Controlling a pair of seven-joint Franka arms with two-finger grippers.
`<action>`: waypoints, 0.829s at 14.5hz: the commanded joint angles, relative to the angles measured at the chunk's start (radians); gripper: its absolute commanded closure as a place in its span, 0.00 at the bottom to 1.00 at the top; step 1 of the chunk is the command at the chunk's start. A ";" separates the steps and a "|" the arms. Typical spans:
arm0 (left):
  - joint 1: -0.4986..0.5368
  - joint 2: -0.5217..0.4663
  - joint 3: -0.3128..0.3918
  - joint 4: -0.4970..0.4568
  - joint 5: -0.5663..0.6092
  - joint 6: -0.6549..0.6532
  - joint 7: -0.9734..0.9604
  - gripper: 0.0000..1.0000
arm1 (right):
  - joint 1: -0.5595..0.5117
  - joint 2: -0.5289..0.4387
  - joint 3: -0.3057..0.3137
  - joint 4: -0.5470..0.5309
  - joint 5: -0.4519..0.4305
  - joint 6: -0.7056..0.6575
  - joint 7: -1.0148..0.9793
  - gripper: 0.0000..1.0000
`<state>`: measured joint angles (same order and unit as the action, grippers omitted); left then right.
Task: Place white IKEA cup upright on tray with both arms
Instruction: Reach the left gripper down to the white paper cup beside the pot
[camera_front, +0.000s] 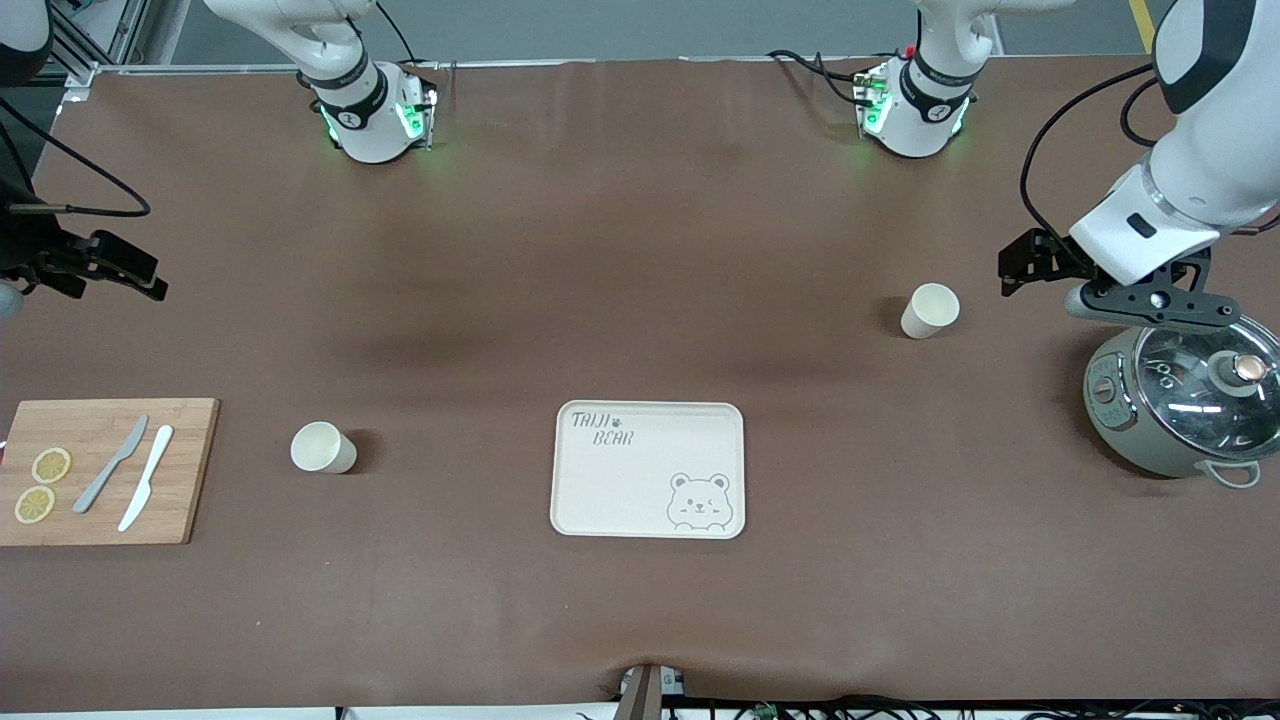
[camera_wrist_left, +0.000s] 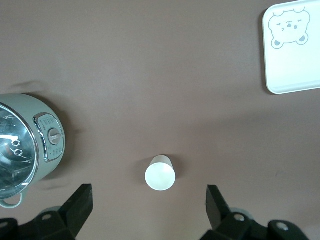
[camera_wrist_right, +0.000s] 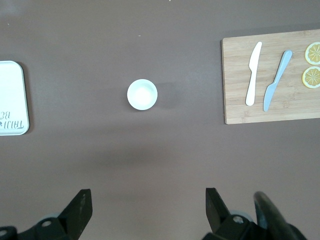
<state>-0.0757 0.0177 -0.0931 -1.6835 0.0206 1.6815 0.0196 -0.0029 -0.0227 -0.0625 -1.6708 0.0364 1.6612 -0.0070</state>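
the left gripper (camera_wrist_left: 147, 207) hangs with its fingers spread wide and nothing between them, up over the table by the grey cooker (camera_front: 1180, 400) at the left arm's end. a white cup (camera_wrist_left: 160, 173) stands mouth up on the brown table (camera_front: 640, 300) just under it, between the cooker and the tray (camera_front: 648, 470), farther from the front camera than the tray. the right gripper (camera_wrist_right: 145, 207) is also spread and empty, over the right arm's end of the table, with a second white cup (camera_wrist_right: 142, 94) upright below it, between the tray and the wooden cutting board (camera_front: 100, 470).

both cups are well apart from the tray, which is bare. judging by this, each arm should centre its cup between the fingers before coming down, close across the wall below the rim, lift straight up so the cup stays upright, and set it on bare tray, leaving room for the other.
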 joint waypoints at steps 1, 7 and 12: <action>0.005 0.011 0.001 0.021 -0.016 -0.013 0.016 0.00 | 0.001 -0.025 0.000 -0.027 -0.012 0.011 -0.002 0.00; 0.004 0.013 -0.004 0.011 -0.017 -0.009 0.016 0.00 | 0.000 -0.025 0.000 -0.027 -0.012 0.009 -0.002 0.00; 0.002 0.019 -0.007 -0.076 -0.017 0.070 0.016 0.00 | -0.002 -0.025 0.000 -0.027 -0.012 0.008 -0.002 0.00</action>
<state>-0.0771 0.0434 -0.0958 -1.7053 0.0206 1.6998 0.0196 -0.0033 -0.0227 -0.0634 -1.6723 0.0363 1.6612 -0.0071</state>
